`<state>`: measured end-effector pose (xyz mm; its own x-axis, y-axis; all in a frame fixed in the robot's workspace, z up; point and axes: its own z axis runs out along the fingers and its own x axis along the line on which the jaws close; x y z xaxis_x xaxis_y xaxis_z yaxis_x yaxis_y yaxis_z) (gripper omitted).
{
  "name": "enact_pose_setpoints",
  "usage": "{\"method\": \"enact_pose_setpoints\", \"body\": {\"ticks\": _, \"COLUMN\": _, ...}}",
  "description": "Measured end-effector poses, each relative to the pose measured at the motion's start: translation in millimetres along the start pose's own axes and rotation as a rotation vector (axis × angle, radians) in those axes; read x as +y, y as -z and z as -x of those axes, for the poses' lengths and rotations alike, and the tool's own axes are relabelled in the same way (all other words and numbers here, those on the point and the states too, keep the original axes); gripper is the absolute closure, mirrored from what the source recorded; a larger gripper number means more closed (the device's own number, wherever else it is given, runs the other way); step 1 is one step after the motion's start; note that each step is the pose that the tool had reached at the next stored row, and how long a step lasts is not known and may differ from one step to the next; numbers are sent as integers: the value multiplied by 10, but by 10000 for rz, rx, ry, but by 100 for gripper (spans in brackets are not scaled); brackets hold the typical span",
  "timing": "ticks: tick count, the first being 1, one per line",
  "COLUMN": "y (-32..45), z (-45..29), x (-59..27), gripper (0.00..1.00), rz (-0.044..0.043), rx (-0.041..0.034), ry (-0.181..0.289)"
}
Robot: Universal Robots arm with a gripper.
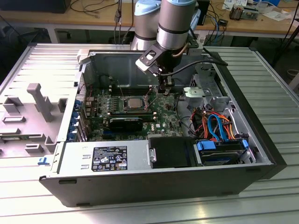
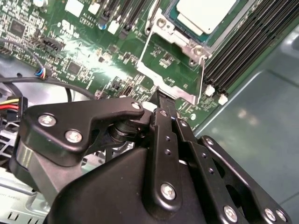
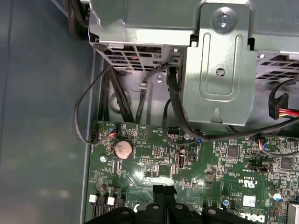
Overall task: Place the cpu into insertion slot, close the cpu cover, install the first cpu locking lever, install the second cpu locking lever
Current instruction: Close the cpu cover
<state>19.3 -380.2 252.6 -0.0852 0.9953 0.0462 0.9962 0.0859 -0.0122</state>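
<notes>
The cpu (image 1: 133,102) lies flat in the insertion slot (image 1: 122,105) on the green board inside the open case, and its silvery top (image 2: 205,14) is bare. The cpu cover (image 2: 182,95) is swung open beside the slot, with green board showing through its window. My gripper (image 1: 164,91) hangs just to the exterior view's right of the slot. Its black fingertips are pressed together (image 3: 163,190) and come down at the cover's outer edge (image 2: 161,100). I cannot tell whether they touch the cover.
Long black memory slots (image 2: 233,51) run beside the socket. A metal drive cage (image 3: 219,70) with cables stands to the exterior view's right of the gripper. A black fan shroud (image 1: 170,151), a power supply (image 1: 105,158) and coloured cables (image 1: 215,123) fill the case's near side.
</notes>
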Motion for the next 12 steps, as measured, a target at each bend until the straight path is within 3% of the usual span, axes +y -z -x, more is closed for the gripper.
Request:
{"method": "enact_pose_setpoints", "body": {"ticks": 6, "y": -2, "z": -9, "x": -132, "gripper": 89, "rz": 1, "rx": 5, "ry": 0}}
{"method": "enact_pose_setpoints", "body": {"ticks": 12, "y": -4, "z": -15, "x": -192, "gripper": 89, "rz": 0, "rx": 9, "ry": 1}}
